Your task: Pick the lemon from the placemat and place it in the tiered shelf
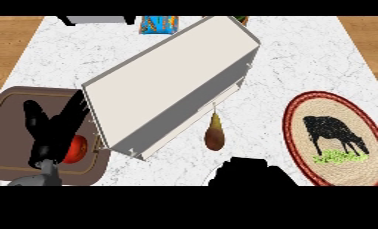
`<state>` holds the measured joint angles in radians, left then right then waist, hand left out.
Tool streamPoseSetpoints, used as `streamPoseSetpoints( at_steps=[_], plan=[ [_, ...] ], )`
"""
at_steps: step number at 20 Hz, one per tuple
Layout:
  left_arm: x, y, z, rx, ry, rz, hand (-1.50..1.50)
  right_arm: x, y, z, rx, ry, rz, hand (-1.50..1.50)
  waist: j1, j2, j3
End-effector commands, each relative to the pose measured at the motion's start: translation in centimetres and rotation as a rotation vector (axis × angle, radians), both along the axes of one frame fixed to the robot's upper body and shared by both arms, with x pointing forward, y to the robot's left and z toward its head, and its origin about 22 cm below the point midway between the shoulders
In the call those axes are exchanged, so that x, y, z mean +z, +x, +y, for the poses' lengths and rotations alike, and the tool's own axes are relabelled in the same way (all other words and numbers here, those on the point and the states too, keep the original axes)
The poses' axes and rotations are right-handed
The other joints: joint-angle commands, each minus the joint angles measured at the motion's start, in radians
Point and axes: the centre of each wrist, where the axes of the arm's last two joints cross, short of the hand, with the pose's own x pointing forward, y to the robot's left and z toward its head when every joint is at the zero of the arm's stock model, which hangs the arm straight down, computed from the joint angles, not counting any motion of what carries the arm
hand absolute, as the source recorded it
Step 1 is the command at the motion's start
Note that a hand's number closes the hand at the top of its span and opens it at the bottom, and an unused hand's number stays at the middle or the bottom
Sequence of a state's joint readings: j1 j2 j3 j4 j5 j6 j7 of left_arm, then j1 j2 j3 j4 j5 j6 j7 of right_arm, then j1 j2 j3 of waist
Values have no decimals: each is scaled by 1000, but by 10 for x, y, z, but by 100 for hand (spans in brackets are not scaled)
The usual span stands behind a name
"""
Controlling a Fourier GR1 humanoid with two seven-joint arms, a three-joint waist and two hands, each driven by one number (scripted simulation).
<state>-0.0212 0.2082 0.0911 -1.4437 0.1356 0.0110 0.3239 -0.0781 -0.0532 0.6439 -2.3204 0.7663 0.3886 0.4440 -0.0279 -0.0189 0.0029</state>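
Observation:
A pear (214,134) shows as an olive-yellow shape with its pointed tip up, just off the low front edge of the tiered shelf (170,83). That shelf is a big white and beige box lying askew across the middle of the counter. At the right lies the oval woven placemat (303,118) with a red rim and a black cow; no lemon is on it. My right hand (251,173) is a dark mass at the lower edge, below the pear and apart from it. My left hand (52,130) rests open at the left, fingers up.
A brown tray (22,103) lies under my left hand, with a red round fruit (75,148) on it. Along the far edge stand a blue box (159,24) and a grey object (96,20). Wooden floor shows beyond both counter sides.

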Motion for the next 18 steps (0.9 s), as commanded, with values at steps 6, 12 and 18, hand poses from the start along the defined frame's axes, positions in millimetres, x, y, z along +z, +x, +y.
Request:
streamPoseSetpoints(
  at_steps=[6,12,18],
  plan=[
    [-14,6,-6,-22,5,39,0,72,-3,7,-138,57,-40,150,32,19,-8],
    [-19,-3,-16,-35,-17,42,0,125,43,17,-188,101,-28,150,44,17,-6],
    [-7,9,-13,-30,-17,19,0,177,88,34,-140,64,0,150,38,17,-5]
  ],
)
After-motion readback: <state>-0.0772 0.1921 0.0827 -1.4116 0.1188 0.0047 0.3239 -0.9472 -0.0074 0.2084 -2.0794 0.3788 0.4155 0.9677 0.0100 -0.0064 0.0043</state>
